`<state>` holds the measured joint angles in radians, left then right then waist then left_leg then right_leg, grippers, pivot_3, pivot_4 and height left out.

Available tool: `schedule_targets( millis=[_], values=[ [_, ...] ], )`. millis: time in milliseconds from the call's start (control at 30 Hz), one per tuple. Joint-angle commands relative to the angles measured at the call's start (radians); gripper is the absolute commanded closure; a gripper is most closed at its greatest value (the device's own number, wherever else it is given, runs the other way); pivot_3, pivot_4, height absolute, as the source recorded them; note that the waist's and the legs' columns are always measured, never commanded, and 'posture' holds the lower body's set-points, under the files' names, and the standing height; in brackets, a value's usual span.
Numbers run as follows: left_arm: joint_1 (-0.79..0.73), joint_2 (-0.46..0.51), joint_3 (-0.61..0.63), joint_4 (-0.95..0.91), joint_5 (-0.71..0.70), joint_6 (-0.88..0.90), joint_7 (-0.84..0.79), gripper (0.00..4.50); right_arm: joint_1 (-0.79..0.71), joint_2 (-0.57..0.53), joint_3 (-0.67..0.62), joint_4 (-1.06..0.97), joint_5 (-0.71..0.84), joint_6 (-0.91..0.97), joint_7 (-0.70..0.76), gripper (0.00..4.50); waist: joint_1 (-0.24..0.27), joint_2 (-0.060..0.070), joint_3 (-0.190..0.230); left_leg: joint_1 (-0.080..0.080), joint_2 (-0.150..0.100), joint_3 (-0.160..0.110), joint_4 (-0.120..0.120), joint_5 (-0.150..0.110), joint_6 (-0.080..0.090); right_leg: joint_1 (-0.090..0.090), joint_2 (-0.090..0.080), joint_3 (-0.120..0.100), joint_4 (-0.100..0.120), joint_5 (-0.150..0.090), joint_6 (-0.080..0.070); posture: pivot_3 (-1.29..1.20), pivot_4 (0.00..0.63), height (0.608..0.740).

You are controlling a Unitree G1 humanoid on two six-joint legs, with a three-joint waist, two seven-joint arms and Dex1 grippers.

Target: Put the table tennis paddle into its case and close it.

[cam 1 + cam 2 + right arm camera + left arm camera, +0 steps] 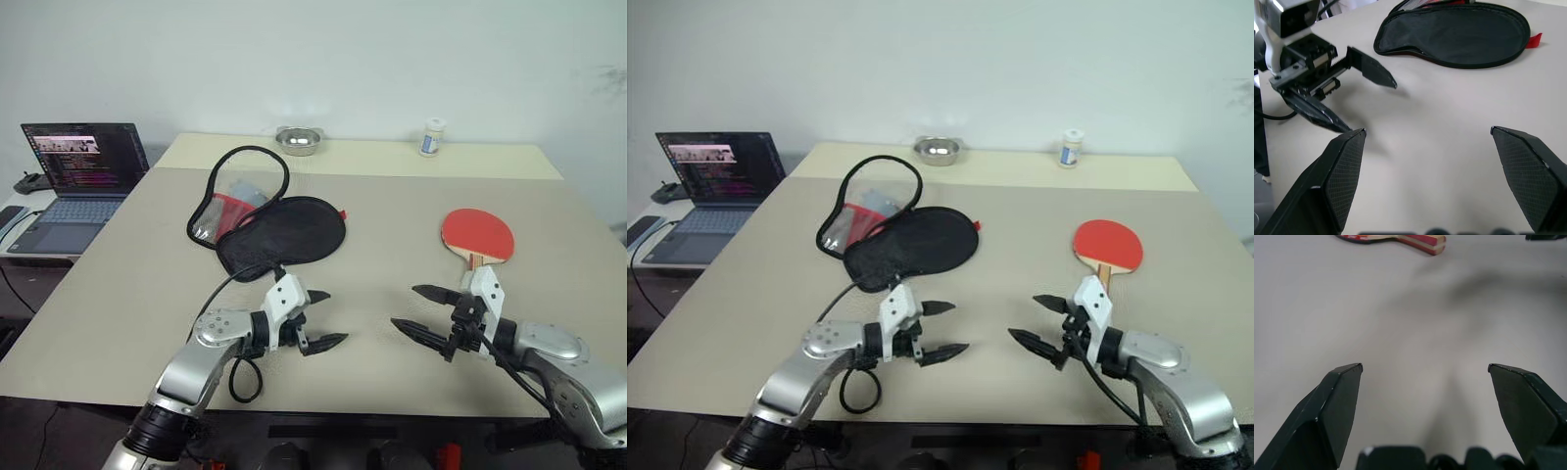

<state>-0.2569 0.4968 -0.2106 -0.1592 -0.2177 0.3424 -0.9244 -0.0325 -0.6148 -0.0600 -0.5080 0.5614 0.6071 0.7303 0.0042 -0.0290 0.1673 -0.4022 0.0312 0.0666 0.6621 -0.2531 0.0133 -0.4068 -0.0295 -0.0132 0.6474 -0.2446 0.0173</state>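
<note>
Opening stage of the packing task, nothing yet grasped. The left gripper (325,319) and right gripper (419,311) hover low over the near part of the table (118,294), fingers spread wide and empty, tips facing one another. The table tennis paddle (477,236) lies flat on the robot's right, red blade away from the robot, handle toward the right gripper and just beyond it. Its case (279,230) lies left of centre, unzipped, black face up, the other flap folded back behind; its mouth cannot be clearly seen. Next move, by judgement: the right gripper must close on the handle, low against the table.
</note>
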Motion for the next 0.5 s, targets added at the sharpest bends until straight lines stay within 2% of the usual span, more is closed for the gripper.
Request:
schedule_targets(
  millis=[33, 200, 267, 500],
  values=[
    [-0.041, -0.016, 0.003, 0.018, 0.007, -0.041, 0.01, 0.0, 0.017, -0.029, -0.054, -0.07, 0.032, 0.024, -0.014, 0.02, 0.0, 0.0, 0.0, 0.0, 0.0, 0.0, 0.0, 0.0, 0.0, 0.0, 0.0, 0.0, 0.0, 0.0, 0.0, 0.0, 0.15, 0.74],
    [-0.102, -0.02, 0.014, 0.138, 0.054, -0.151, 0.022, 0.0, 0.016, -0.04, -0.082, -0.079, 0.029, 0.026, -0.033, 0.02, 0.001, 0.0, 0.0, 0.001, 0.0, 0.0, 0.001, 0.0, 0.0, 0.001, 0.0, 0.0, 0.001, 0.0, 0.0, 0.0, 0.15, 0.74],
    [-0.122, -0.012, 0.044, 0.147, 0.021, -0.143, 0.005, 0.0, -0.005, -0.042, -0.099, -0.089, 0.052, 0.042, -0.04, 0.02, 0.0, 0.0, 0.0, 0.001, 0.0, 0.0, 0.0, 0.0, 0.0, 0.0, 0.0, 0.0, 0.0, 0.0, 0.0, 0.0, 0.15, 0.74],
    [-0.216, 0.117, 0.167, 0.3, 0.011, -0.18, -0.029, 0.0, -0.095, -0.03, -0.099, -0.112, 0.113, 0.104, -0.084, 0.02, -0.005, 0.0, 0.001, 0.0, 0.001, 0.0, 0.0, 0.0, 0.0, 0.0, 0.002, -0.001, 0.001, 0.0, 0.0, 0.0, 0.15, 0.74]
  ],
)
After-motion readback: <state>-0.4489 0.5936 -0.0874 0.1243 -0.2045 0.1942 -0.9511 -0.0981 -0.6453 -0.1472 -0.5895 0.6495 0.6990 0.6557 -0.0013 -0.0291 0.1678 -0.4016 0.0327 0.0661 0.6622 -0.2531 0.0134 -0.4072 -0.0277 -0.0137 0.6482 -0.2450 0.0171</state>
